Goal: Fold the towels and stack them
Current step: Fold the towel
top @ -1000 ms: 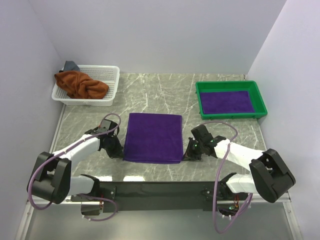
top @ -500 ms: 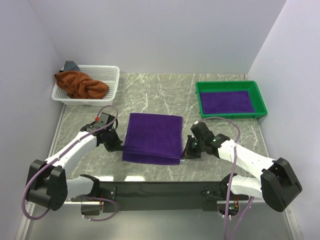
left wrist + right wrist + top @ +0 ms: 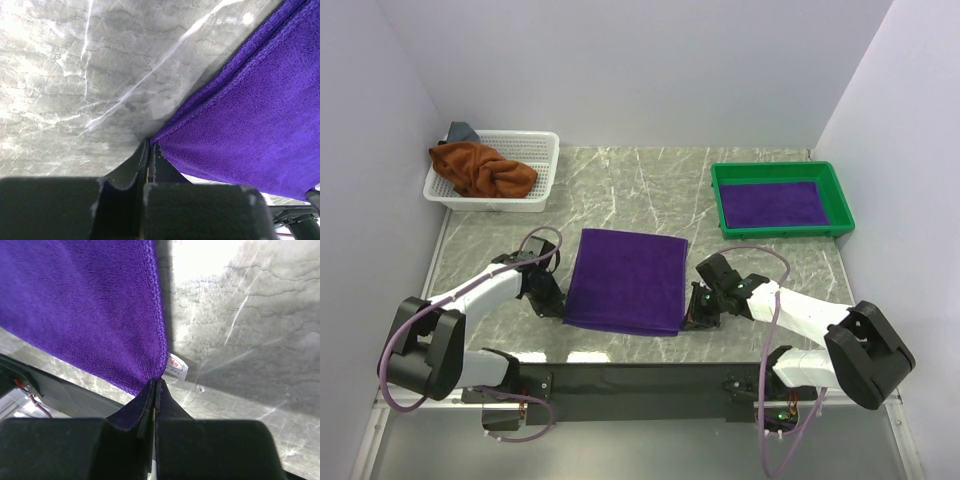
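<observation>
A purple towel (image 3: 625,280) lies spread in the middle of the marble table. My left gripper (image 3: 560,310) is shut on its near left corner, and the left wrist view shows the gripper (image 3: 150,145) pinching the hem of the towel (image 3: 250,125). At the near right corner my right gripper (image 3: 688,320) is shut on the cloth; in the right wrist view the gripper (image 3: 156,381) clamps the towel (image 3: 90,305) beside its white label (image 3: 176,367). Another purple towel (image 3: 772,204) lies folded in the green tray. A rust-brown towel (image 3: 480,170) and a grey-blue towel (image 3: 460,131) sit in the basket.
The white mesh basket (image 3: 542,165) stands at the back left against the wall. The green tray (image 3: 838,205) stands at the back right. White walls close in the table on three sides, and a dark rail (image 3: 640,380) runs along its near edge.
Both grippers, still shut on the corners, went out slightly and came back towards the near edge. The towel's near edge now lies a little closer to the arm bases.
</observation>
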Robot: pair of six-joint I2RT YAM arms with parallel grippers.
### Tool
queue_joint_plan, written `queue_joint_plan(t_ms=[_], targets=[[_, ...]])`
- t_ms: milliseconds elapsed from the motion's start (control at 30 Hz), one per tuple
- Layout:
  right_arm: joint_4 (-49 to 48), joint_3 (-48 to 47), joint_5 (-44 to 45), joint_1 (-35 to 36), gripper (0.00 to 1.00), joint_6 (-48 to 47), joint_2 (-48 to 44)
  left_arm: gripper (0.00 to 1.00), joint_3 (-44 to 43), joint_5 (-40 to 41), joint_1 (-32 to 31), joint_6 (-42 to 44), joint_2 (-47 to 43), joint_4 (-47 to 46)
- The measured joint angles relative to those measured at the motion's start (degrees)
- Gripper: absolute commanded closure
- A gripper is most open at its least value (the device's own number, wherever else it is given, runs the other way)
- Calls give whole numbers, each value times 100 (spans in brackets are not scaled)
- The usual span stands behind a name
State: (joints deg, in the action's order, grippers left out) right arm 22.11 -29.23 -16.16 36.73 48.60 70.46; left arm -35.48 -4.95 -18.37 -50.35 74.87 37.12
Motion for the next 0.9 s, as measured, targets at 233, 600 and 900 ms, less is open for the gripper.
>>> queue_joint_plan(t_ms=[233,600,900], targets=[[-35,0,-107,94,97,-68,146,99,0,7,0,-15,4,-2],[-33,0,-411,313,100,-330,407,99,0,33,0,-103,-15,22],[330,-323,-431,354,100,-439,79,99,-662,400,0,-83,-332,654]])
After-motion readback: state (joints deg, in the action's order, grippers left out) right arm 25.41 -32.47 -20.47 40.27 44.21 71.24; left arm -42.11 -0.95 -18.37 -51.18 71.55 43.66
